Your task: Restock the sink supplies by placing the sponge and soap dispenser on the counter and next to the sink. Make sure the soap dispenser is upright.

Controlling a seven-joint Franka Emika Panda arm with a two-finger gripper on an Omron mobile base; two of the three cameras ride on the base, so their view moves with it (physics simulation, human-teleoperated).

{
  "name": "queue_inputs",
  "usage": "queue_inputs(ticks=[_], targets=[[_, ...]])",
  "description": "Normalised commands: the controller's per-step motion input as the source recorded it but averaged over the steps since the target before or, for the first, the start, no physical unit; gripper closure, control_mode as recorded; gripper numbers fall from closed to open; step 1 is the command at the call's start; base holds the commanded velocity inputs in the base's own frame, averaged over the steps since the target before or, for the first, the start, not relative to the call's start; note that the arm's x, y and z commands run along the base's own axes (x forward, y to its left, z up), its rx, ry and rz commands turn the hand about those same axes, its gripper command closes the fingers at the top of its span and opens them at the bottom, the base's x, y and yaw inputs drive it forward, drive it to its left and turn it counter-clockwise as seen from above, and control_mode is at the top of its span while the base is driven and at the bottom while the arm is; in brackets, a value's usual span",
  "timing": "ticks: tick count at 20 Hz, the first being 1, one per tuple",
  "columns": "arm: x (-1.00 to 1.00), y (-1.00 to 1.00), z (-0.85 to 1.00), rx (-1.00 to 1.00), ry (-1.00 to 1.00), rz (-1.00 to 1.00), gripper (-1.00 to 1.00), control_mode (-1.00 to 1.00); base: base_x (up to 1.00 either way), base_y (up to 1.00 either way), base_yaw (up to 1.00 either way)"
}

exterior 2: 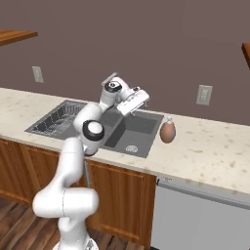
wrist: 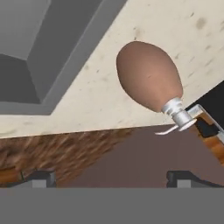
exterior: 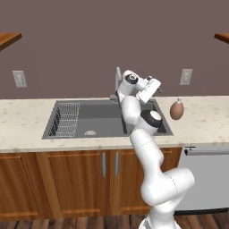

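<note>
beige speckled counter [exterior: 27, 125], soap dispenser [exterior: 176, 110] upright beside sink [exterior: 98, 117]

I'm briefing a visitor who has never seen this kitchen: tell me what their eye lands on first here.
First, the white arm, reared over the dark double sink with its open gripper pointing toward the right. Next, the egg-shaped reddish-brown soap dispenser, upright on the beige counter just right of the sink. Then the wire dish rack in the left basin.

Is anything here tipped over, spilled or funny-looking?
Nothing is spilled or broken. The egg-shaped reddish-brown soap bottle stands upright on the beige speckled counter, just right of the dark grey sink. The open gripper hangs above the sink, touching nothing.
</note>
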Motion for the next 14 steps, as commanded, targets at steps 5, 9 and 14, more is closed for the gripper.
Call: queue_inputs(ticks=[5,9,14], targets=[[-1.00,0.12,0.14,0.03,-0.32,0.00,-1.00,-1.00,0.00,0.00,0.00],[-1.00,0.06,0.01,0.03,-0.36,0.00,-1.00,-1.00,0.00,0.00,0.00],[-1.00,0.08,0.25,0.00,-0.40,0.00,-1.00,-1.00,0.00,0.00,0.00]])
